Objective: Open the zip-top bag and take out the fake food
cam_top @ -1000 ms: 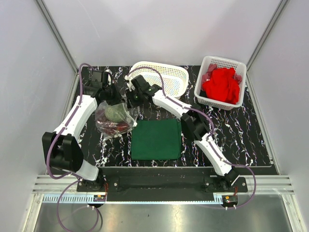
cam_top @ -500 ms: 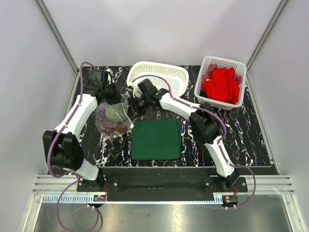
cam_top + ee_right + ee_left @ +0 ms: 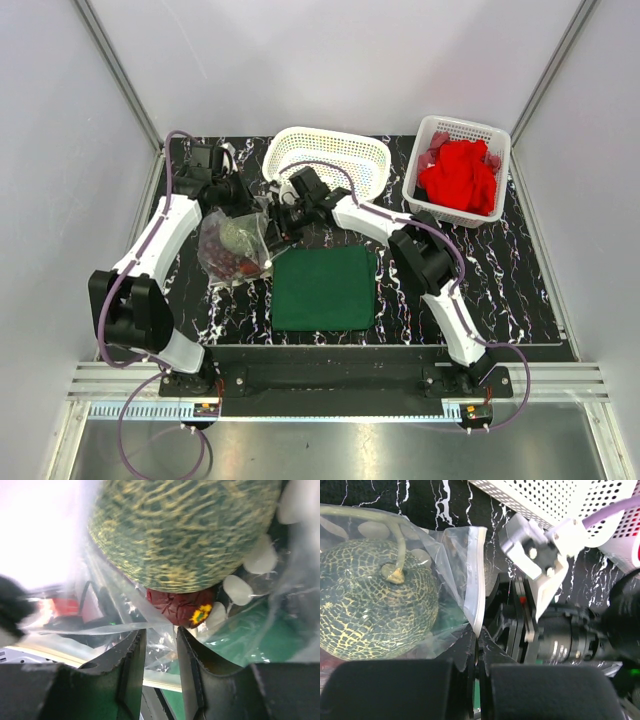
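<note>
The left gripper (image 3: 479, 652), fully closed, pinches the rim of the clear crinkly plastic zip-top bag (image 3: 452, 555). The right gripper (image 3: 160, 636), part-open, straddles its film.

zip-top bag (image 3: 235, 250): one
green netted ball (image 3: 370, 605): one
dark red berry clusters (image 3: 232, 266): several, exact count hidden by crinkled plastic
white lattice baskets (image 3: 350, 165): two
green cloth (image 3: 323, 288): one
red cloth (image 3: 458, 178): one
robot arms (image 3: 160, 235): two

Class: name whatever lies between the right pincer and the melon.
A dark red berry cluster and the clear bag. The right pincer straddles a fold of it with jaws apart, and the melon sits inside, behind that film. The berry cluster is also in the way.
</note>
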